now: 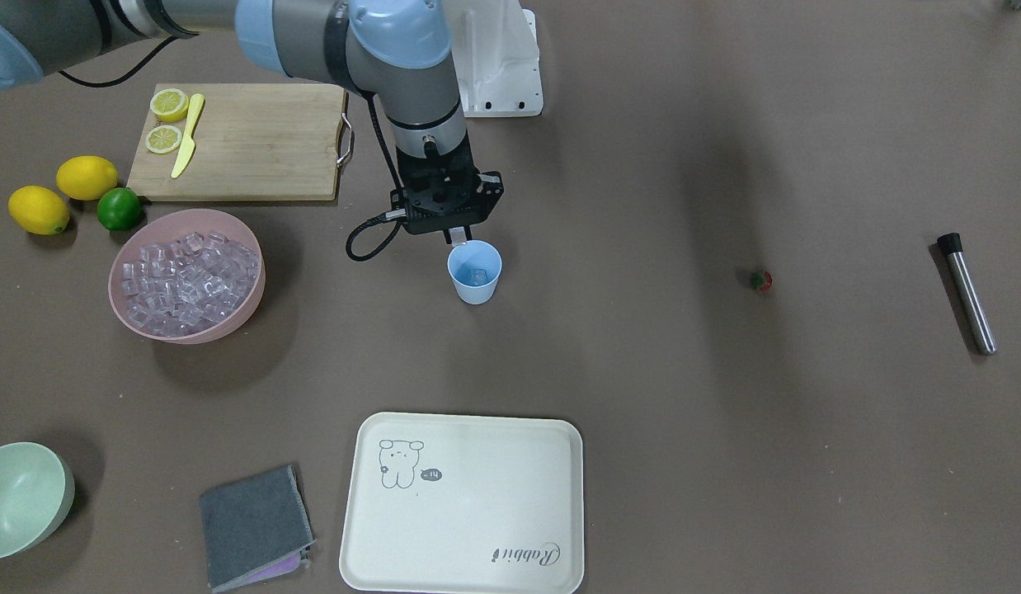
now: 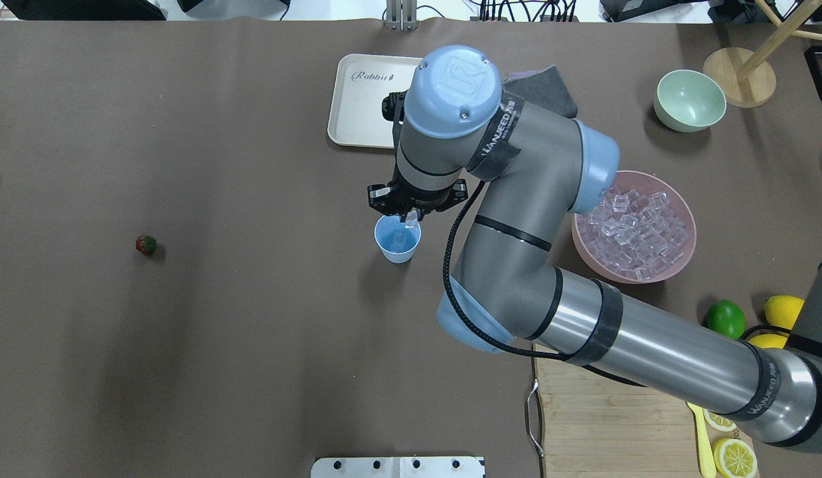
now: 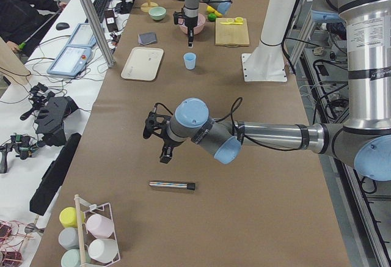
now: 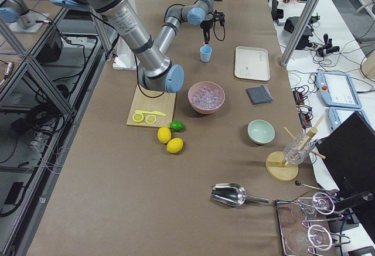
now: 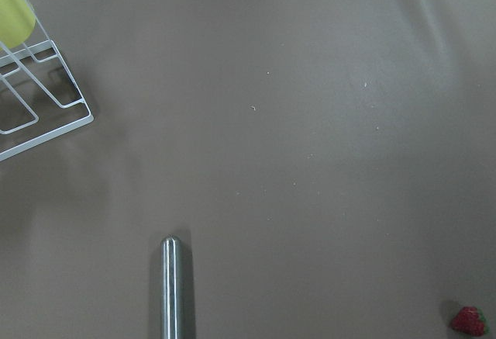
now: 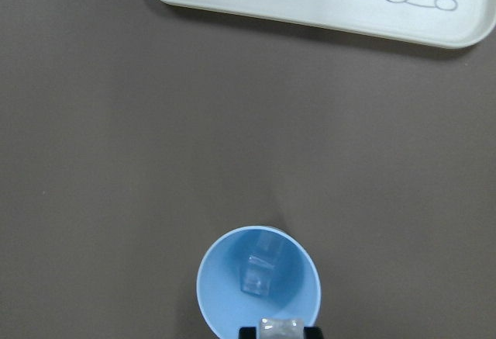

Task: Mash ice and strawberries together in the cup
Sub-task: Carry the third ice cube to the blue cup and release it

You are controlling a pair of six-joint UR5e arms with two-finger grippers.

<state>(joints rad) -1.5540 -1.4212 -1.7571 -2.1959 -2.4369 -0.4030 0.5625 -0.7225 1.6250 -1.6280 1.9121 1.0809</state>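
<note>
The light-blue cup (image 1: 474,272) stands mid-table, also in the overhead view (image 2: 398,240). One ice cube (image 6: 260,273) lies inside it. My right gripper (image 1: 457,237) hangs just above the cup's rim, shut on another ice cube (image 6: 281,327). The pink bowl (image 1: 247,309) to the side holds many ice cubes (image 1: 187,276). The strawberry (image 1: 761,280) lies alone on the table far from the cup, also in the left wrist view (image 5: 468,321). My left gripper (image 3: 157,142) hovers over the table near the strawberry; it is open.
A steel muddler (image 1: 966,293) lies beyond the strawberry. A cream tray (image 1: 465,503), grey cloth (image 1: 255,524) and pale green bowl (image 1: 20,499) sit on the operators' side. A cutting board (image 1: 247,140) with lemon slices and knife, two lemons and a lime (image 1: 119,209) sit near the pink bowl.
</note>
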